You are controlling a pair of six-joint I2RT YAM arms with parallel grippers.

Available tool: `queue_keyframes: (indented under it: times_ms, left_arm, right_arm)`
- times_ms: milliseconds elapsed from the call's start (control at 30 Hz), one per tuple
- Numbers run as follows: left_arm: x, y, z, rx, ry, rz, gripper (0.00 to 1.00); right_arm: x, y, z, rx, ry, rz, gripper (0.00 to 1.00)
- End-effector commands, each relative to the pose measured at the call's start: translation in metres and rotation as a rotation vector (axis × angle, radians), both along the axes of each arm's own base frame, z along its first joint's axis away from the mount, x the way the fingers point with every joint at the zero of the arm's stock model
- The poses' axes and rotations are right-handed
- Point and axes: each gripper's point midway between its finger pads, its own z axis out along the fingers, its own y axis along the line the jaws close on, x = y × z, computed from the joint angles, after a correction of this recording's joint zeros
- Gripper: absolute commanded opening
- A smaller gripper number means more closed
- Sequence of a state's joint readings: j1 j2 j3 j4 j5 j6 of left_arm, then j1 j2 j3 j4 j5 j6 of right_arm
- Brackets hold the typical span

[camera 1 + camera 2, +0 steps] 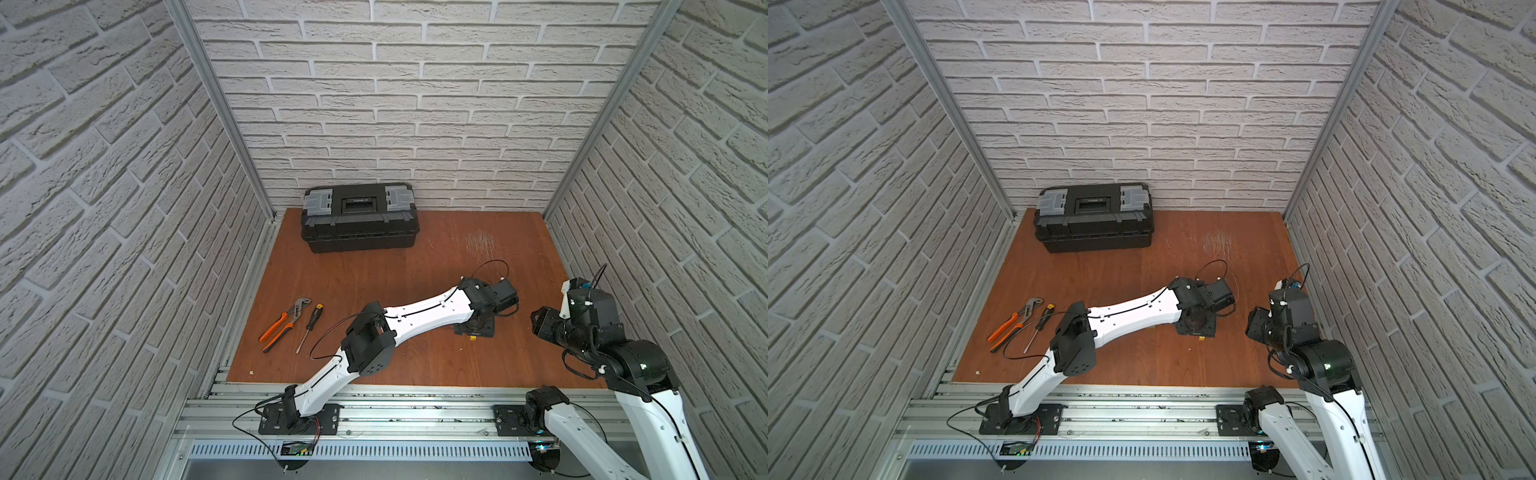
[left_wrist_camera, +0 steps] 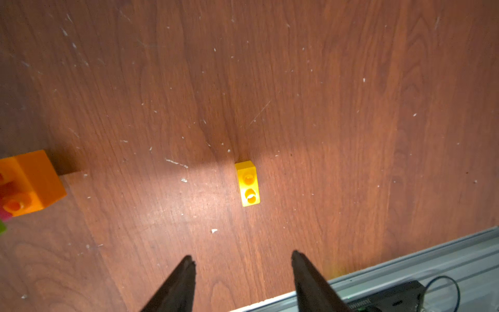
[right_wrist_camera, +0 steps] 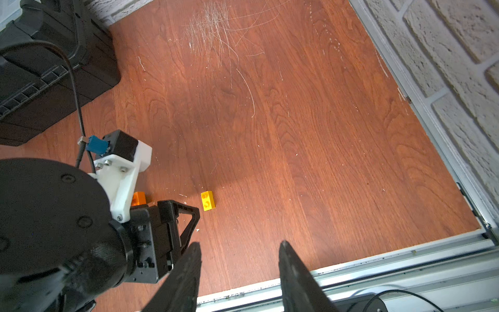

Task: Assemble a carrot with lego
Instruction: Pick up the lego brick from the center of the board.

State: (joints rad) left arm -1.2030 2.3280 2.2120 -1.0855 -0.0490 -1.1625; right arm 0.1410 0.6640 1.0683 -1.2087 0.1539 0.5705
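Note:
A small yellow two-stud lego brick (image 2: 247, 183) lies flat on the wooden table (image 2: 351, 108), a short way ahead of my left gripper (image 2: 242, 256). That gripper hangs above the wood, open, with nothing between its fingers. A clump of joined bricks, the carrot (image 2: 29, 183), is cut off at the picture's edge; it shows orange with a bit of pink and green. In both top views only a yellow speck (image 1: 472, 338) (image 1: 1202, 339) shows under the left wrist. My right gripper (image 3: 239, 243) is open and empty, off to the right of the yellow brick (image 3: 208, 200). The left wrist mostly hides the orange brick (image 3: 139, 198).
A black toolbox (image 1: 359, 218) stands at the back left against the wall. Orange-handled pliers (image 1: 282, 324) and a screwdriver (image 1: 309, 328) lie at the left front. An aluminium rail (image 3: 378, 259) runs along the table's front edge, close to both grippers.

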Motion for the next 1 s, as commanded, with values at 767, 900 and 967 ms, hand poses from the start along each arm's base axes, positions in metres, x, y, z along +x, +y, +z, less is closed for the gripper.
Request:
queue_keyframes:
  times_ms: [767,900,967]
  left_arm:
    - [0.022,-0.012,-0.063,0.049,0.083,0.059,0.43]
    - [0.020,-0.008,-0.061,0.062,0.082,0.058,0.42]
    - [0.018,-0.006,-0.061,0.067,0.084,0.057,0.41]
  right_arm:
    - [0.004,0.014,-0.017,0.038,0.026,0.073,0.49]
    - [0.005,0.014,-0.019,0.035,0.036,0.076,0.49]
    - [0.005,0.014,-0.020,0.036,0.040,0.077,0.49]
